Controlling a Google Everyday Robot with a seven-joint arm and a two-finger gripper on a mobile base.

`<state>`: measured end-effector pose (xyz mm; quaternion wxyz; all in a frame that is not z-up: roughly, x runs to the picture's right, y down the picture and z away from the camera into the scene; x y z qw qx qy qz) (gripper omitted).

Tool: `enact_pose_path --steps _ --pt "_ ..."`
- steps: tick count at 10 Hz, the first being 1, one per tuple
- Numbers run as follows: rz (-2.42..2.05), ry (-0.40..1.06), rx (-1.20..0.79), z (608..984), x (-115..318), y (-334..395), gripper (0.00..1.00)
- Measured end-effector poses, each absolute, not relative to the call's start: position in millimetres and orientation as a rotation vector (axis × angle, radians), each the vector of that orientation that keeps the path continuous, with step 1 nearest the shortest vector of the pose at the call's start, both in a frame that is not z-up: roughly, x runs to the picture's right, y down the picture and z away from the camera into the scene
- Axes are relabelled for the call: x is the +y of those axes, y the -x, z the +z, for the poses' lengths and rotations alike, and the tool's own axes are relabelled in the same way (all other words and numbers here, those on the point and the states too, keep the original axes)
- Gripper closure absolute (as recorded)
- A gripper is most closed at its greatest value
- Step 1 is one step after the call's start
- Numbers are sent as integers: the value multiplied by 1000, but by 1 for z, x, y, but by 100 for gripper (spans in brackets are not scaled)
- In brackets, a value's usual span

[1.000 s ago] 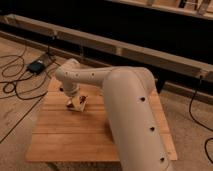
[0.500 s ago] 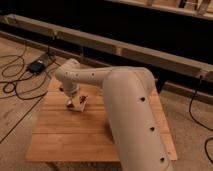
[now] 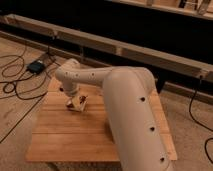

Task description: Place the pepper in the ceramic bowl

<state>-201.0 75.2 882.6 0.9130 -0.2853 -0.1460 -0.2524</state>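
My gripper [image 3: 75,101] hangs from the white arm [image 3: 125,100] and reaches down to the left middle of the wooden table [image 3: 65,135]. The pale beige shape there is part of it. A small dark red-brown bit, which is also part of the gripper [image 3: 83,98], shows at the pale shape's upper edge. I cannot tell where the pepper is. The black ceramic bowl does not show; the wide arm hides the right part of the table.
The table stands on a pale carpeted floor. Black cables [image 3: 15,87] and a small dark box [image 3: 36,65] lie on the floor at the left. A long low rail [image 3: 125,47] runs behind the table.
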Motion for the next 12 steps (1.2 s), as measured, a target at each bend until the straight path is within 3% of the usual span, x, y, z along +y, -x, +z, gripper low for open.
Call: enact_pose_path --steps 12 --pt "-495 607 -235 892 79 155 20"
